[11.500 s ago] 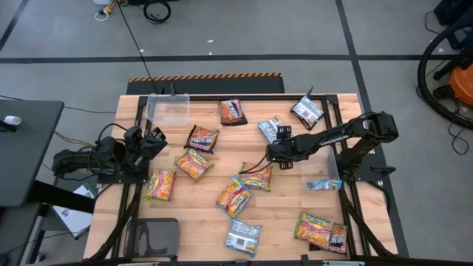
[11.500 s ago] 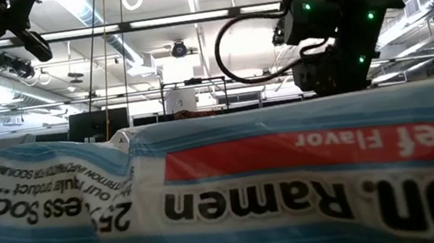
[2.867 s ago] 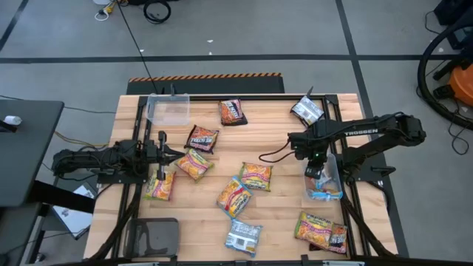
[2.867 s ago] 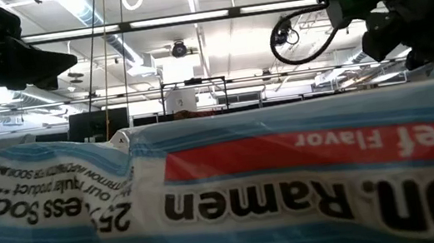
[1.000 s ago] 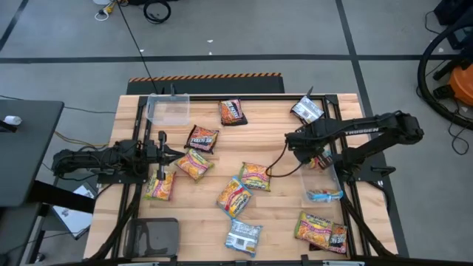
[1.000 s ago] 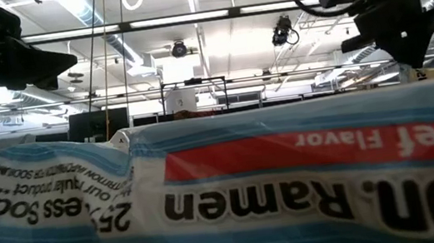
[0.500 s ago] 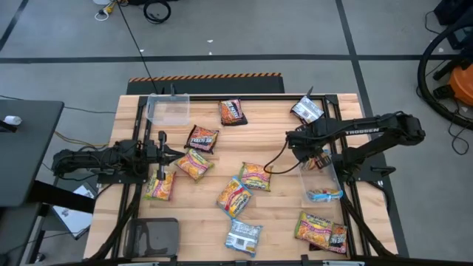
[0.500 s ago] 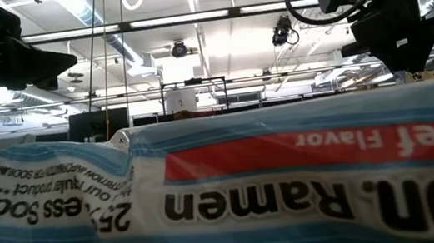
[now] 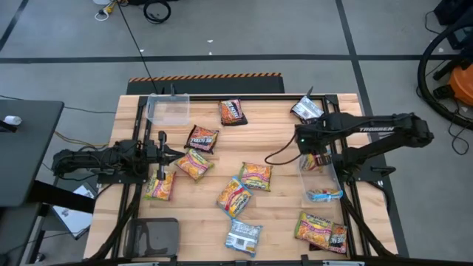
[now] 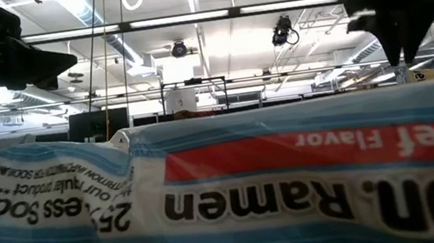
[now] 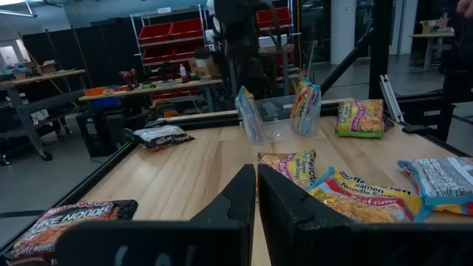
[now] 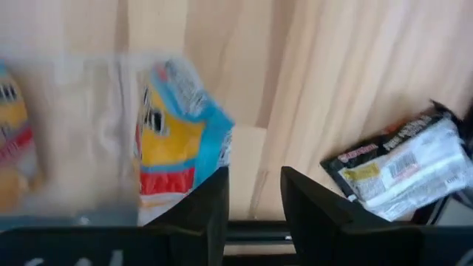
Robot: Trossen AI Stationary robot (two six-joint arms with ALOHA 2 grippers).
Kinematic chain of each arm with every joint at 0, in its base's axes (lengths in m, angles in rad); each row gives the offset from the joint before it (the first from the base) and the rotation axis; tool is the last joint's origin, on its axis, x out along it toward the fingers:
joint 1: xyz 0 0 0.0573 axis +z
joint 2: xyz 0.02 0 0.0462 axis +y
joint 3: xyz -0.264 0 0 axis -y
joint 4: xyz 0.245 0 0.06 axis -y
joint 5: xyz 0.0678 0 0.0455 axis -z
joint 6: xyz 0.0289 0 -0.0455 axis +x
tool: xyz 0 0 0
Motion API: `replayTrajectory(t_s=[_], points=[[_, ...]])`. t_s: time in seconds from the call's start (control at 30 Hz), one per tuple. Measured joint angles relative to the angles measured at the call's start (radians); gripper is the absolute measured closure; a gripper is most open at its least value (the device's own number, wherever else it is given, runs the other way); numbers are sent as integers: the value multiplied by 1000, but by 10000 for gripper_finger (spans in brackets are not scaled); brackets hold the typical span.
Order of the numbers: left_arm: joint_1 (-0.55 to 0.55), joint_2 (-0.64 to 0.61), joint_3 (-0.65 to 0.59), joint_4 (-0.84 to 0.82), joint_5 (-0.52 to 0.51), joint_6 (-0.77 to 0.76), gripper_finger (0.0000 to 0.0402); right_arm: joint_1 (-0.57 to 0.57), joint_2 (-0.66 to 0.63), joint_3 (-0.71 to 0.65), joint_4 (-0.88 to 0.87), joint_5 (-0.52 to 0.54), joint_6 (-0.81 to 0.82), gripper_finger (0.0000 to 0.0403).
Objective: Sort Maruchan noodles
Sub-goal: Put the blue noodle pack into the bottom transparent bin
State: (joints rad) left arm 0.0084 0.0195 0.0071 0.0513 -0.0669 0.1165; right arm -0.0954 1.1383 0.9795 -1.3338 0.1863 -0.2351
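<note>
Maruchan packets lie scattered on the wooden table: orange-yellow ones, dark ones, blue-silver ones. A clear bin at the right holds two packets standing on edge, one at its far end and one at its near end. My right gripper hangs open over the bin's far end, touching nothing. My left gripper is shut and level at the table's left side, beside an orange packet.
A second clear bin stands at the far left corner. An orange packet and a dark packet lie near the right front corner. A blue-silver packet fills the low view's foreground. Bare wood lies between the scattered packets.
My right gripper has moved a little toward the table's right edge and risen, staying above the bin's far end. The packets have kept their places.
</note>
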Motion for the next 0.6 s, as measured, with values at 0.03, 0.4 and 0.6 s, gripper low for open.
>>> replayTrajectory(t_s=[0.03, 0.4, 0.6], points=[[0, 0, 0, 0, 0, 0, 377, 7, -3, 20, 0, -9, 33, 273], [0, 0, 0, 0, 0, 0, 377, 308, 120, 260, 257, -56, 94, 272], [0, 0, 0, 0, 0, 0, 377, 509, 271, 263, 543, -57, 160, 272]])
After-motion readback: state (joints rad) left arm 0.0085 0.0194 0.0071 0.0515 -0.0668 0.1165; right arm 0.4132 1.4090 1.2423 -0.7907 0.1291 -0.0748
